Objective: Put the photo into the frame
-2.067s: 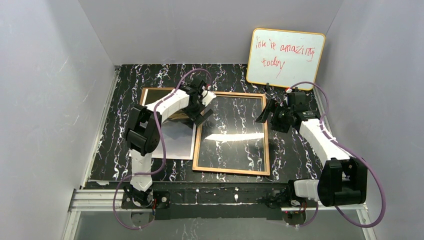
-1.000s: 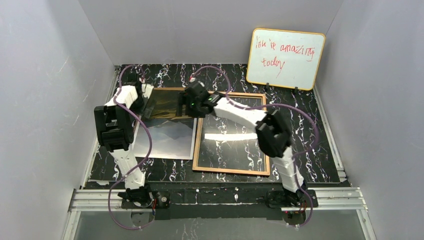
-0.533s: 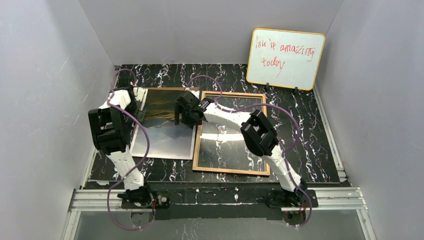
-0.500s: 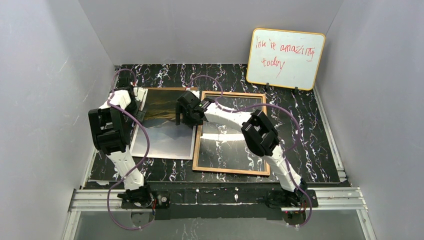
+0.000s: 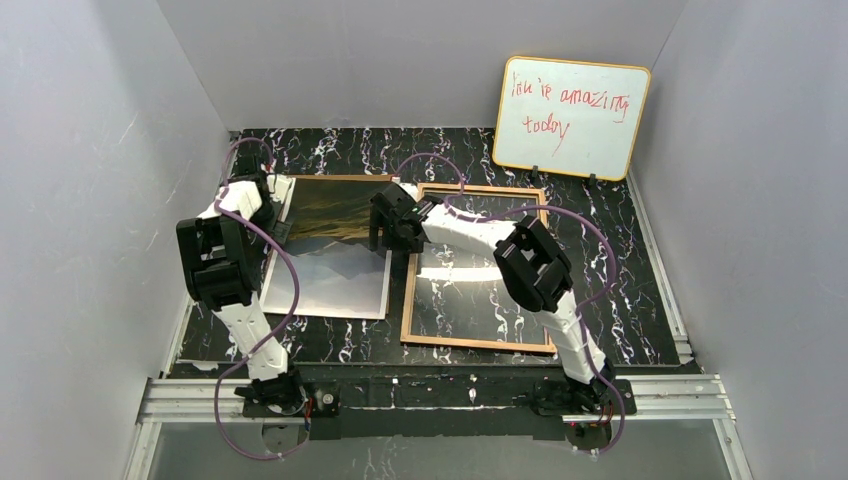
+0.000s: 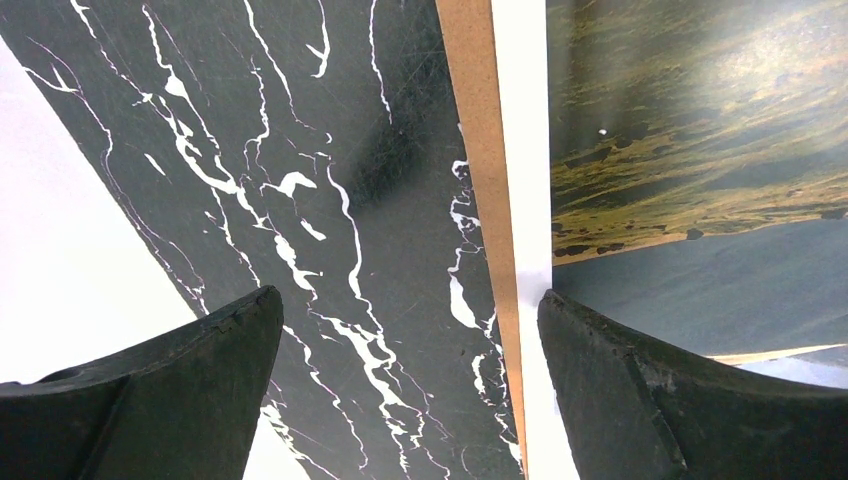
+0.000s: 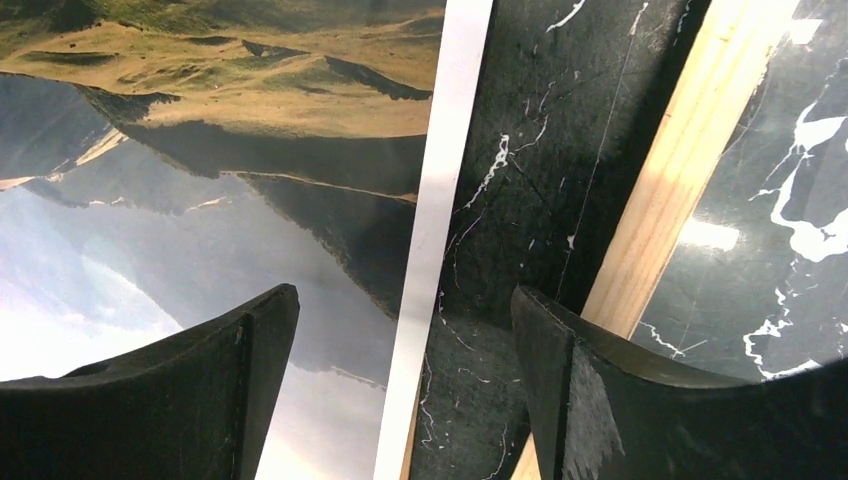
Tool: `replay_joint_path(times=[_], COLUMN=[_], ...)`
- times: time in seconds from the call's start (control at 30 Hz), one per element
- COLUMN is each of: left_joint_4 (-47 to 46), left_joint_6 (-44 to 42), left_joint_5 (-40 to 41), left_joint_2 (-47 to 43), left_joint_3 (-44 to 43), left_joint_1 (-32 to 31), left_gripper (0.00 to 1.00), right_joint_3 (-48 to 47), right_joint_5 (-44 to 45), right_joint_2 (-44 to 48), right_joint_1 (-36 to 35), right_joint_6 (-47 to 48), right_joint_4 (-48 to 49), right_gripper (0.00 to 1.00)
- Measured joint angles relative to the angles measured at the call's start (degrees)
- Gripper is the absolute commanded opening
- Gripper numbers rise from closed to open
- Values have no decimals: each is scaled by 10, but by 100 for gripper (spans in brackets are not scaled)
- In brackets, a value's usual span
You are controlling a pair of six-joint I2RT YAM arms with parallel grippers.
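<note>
The photo (image 5: 330, 270), a mountain landscape with a white border, lies picture side up on the left of the marble table, on top of a brown backing panel (image 5: 340, 179). The frame (image 5: 478, 345) lies flat to its right, tan wooden side up. A strip of bare table separates them. My right gripper (image 5: 383, 238) hangs open over that strip: in the right wrist view it (image 7: 402, 291) straddles the photo's right border (image 7: 440, 200), with the frame's rail (image 7: 690, 150) beside one finger. My left gripper (image 5: 276, 228) is open over the photo's left edge (image 6: 520, 200) and the panel's edge (image 6: 480, 150).
An orange-edged whiteboard (image 5: 570, 115) with red writing leans on the back wall at the right. Grey walls close in the table on three sides. The right arm reaches across the frame.
The frame has slid to the right, widening the gap between it and the photo. My right gripper moved right with it. The left arm has stayed put.
</note>
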State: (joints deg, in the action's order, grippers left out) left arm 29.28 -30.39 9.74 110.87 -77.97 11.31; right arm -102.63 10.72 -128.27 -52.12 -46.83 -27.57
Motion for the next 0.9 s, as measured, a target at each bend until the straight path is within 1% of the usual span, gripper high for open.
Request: replay_joint_path(times=[0.13,0.3,0.47,0.63,0.9], left_joint_4=[7,12,9,6,-4], left_joint_6=[0,-1,-3,-10,-24], left_joint_5=[-5,-16,-15,-14,-2], left_joint_2=[0,1,9,10,10], left_joint_3=[-6,-9,-13,-13,-7], left_joint_1=[2,8,12,14,10], left_gripper=[98,98,97,95,94], right_joint_3=[-11,-27,-59,-86,-144], right_joint_5=[-20,-62,-83,-80,-54], right_joint_2=[-9,-24,-43,-56,-83], right_joint_1=[1,1,4,-1,-20], right_joint_6=[-3,-13,-12,-2,37], right_joint_4=[-2,24,16,-3,-54], right_gripper=[83,79,76,76,76])
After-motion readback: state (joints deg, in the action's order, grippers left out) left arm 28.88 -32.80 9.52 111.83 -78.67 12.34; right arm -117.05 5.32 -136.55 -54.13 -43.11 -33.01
